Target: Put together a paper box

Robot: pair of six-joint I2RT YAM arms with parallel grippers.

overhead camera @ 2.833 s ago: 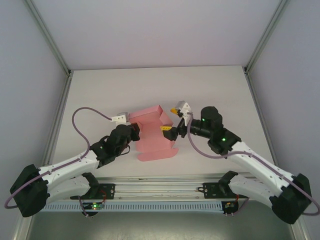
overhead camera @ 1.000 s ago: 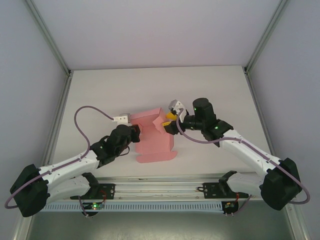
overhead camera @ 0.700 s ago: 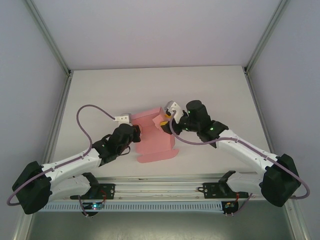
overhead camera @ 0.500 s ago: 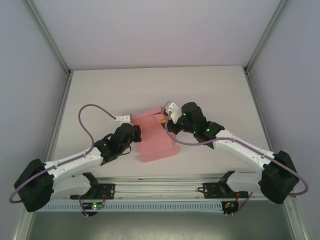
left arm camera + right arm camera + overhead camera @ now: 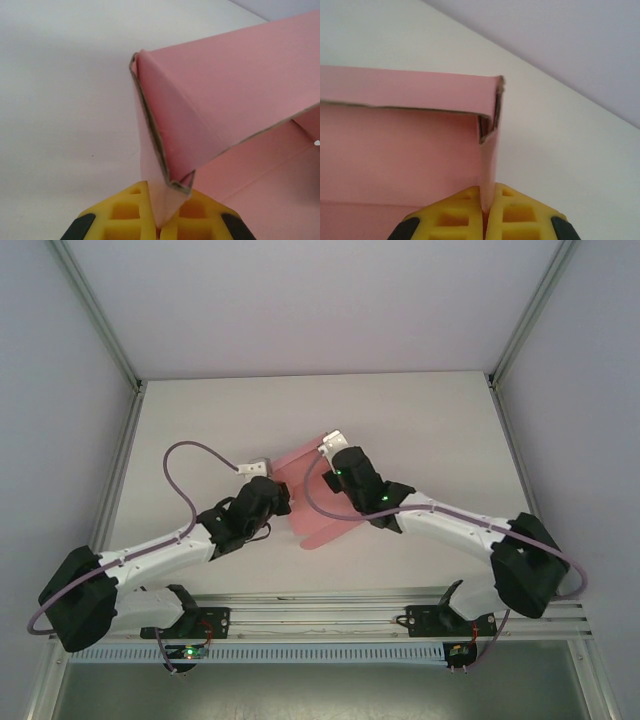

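Note:
The paper box [image 5: 312,502] is a pink card piece, partly folded, held between both arms at the middle of the table. My left gripper [image 5: 161,231] is shut on a folded side wall of the paper box [image 5: 220,105], whose corner edge rises from between the yellow fingers [image 5: 125,212]. My right gripper [image 5: 485,220] is shut on the opposite thin side wall of the paper box [image 5: 400,145], with the yellow fingertips [image 5: 517,210] pressed against the card. In the top view the left gripper [image 5: 280,496] sits at the box's left and the right gripper [image 5: 325,472] at its upper right.
The white table [image 5: 420,430] is bounded by grey walls and metal corner posts [image 5: 95,315]. A purple cable [image 5: 185,470] loops above the left arm. A rail [image 5: 320,615] carrying the arm bases runs along the near edge.
The right gripper moved down onto the box's right wall and shut on it. The box has turned and shifted slightly to the right. The left gripper kept its hold.

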